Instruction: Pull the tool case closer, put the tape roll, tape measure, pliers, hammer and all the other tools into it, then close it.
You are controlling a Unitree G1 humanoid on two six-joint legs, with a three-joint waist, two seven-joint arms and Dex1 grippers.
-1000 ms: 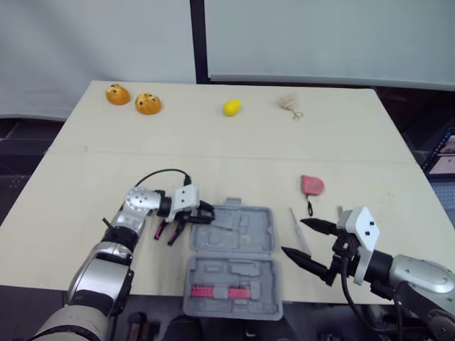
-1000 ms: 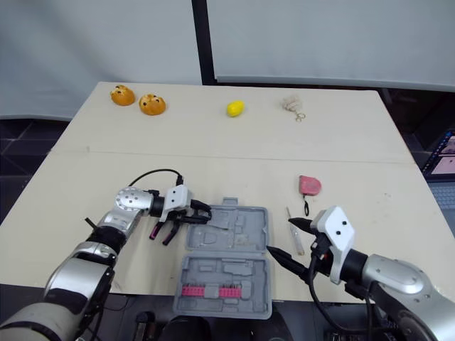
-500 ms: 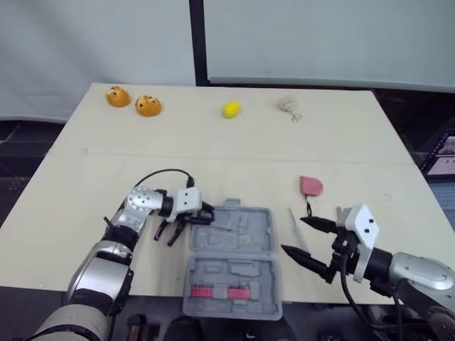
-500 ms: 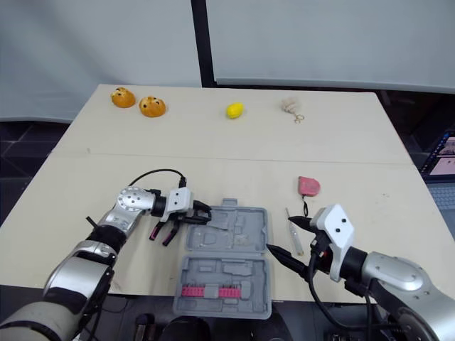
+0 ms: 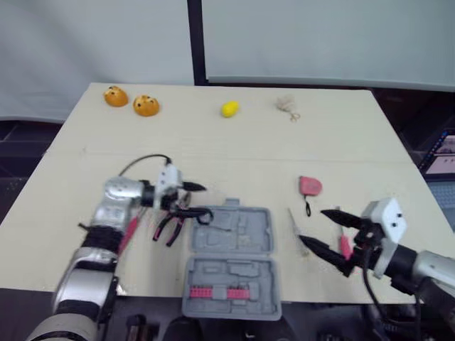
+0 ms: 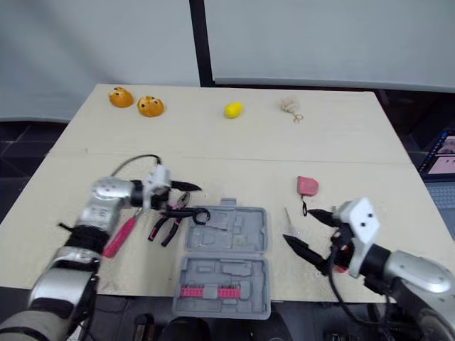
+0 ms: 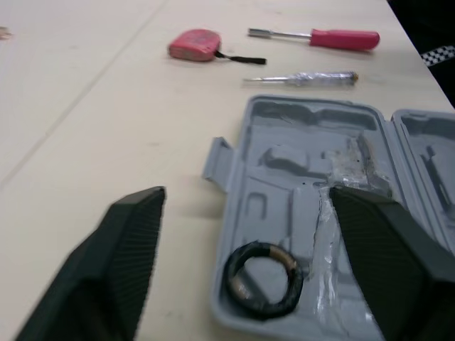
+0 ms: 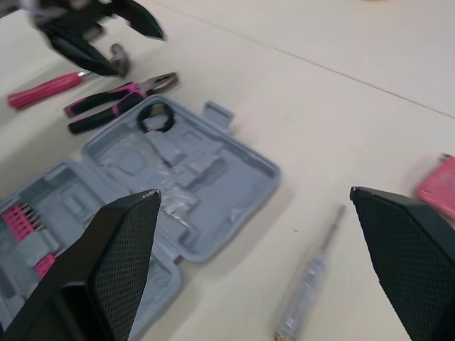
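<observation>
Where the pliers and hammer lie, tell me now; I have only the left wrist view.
Observer: The pliers lie on the table just left of the tool case, outside it.
Operator: Give me the hammer.
Observer: The hammer lies left of the pliers, its pink handle angled toward the table's near edge.
Operator: Report the right gripper.
Observer: The right gripper is open, right of the case, by the clear screwdriver.
</observation>
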